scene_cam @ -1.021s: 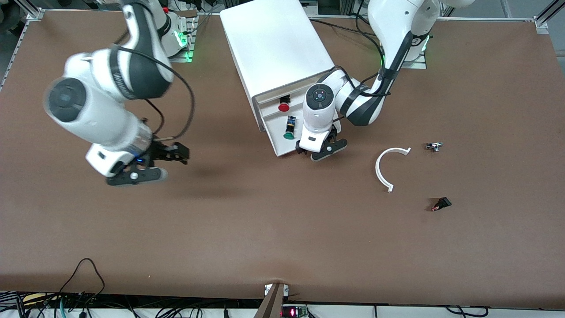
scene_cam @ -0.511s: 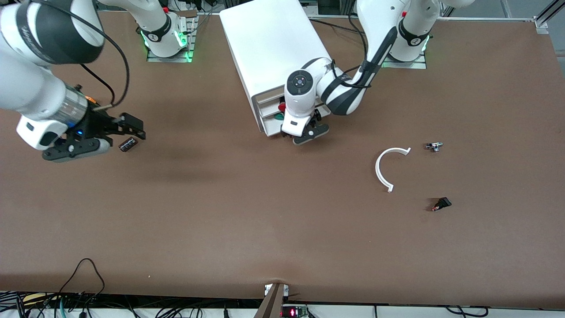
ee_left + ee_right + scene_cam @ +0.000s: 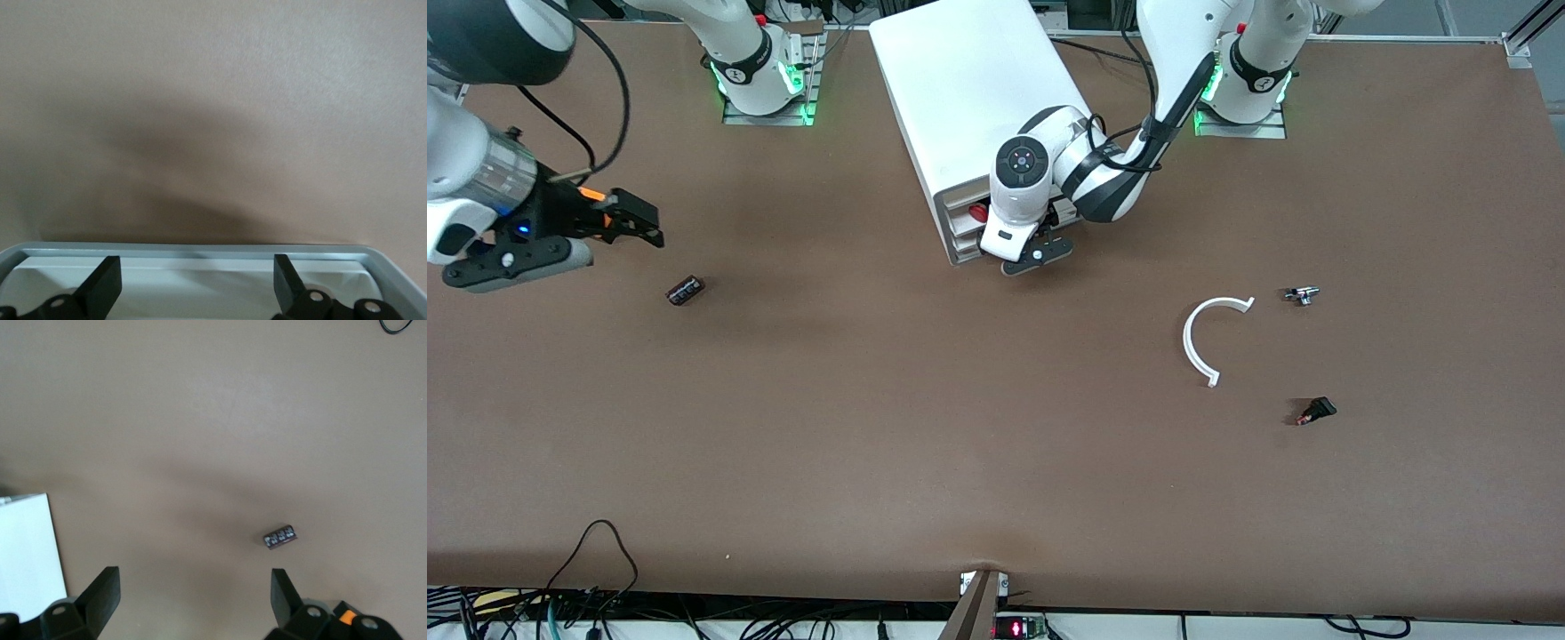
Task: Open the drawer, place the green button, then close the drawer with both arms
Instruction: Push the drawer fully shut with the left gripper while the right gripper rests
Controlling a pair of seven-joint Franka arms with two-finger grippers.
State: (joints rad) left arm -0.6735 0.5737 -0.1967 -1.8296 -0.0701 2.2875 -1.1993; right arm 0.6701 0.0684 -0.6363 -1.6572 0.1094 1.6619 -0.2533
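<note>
Front view first, nearest things first: a tiny black switch with a red tip (image 3: 1314, 411) lay on the brown table (image 3: 960, 462) toward the left arm's end. A little farther from the camera sat a white curved strip (image 3: 1199, 342), and farther again a small metal part (image 3: 1302, 294). None of them touched. Toward the right arm's end, a small dark component (image 3: 685, 291) lay alone on the table.

Farther back stood the white cabinet (image 3: 978, 89), its drawer fronts turned toward the camera. The left gripper (image 3: 1024, 256) hung low right at the cabinet's front, fingers spread wide and holding nothing. In the left wrist view those fingers (image 3: 100, 287) showed over the drawer (image 3: 200, 251), a shallow white plastic tray with a pale rim. What I could see of its floor was plain white.

From the front, the drawer was out of the cabinet by only a narrow gap. A red cap (image 3: 978, 213) showed in that gap. The green button could not be seen in any view, so I could not tell where it lay.

The right gripper (image 3: 633, 222) hung in the air over the table at the right arm's end, not far from the dark component, with its fingers apart and empty.
</note>
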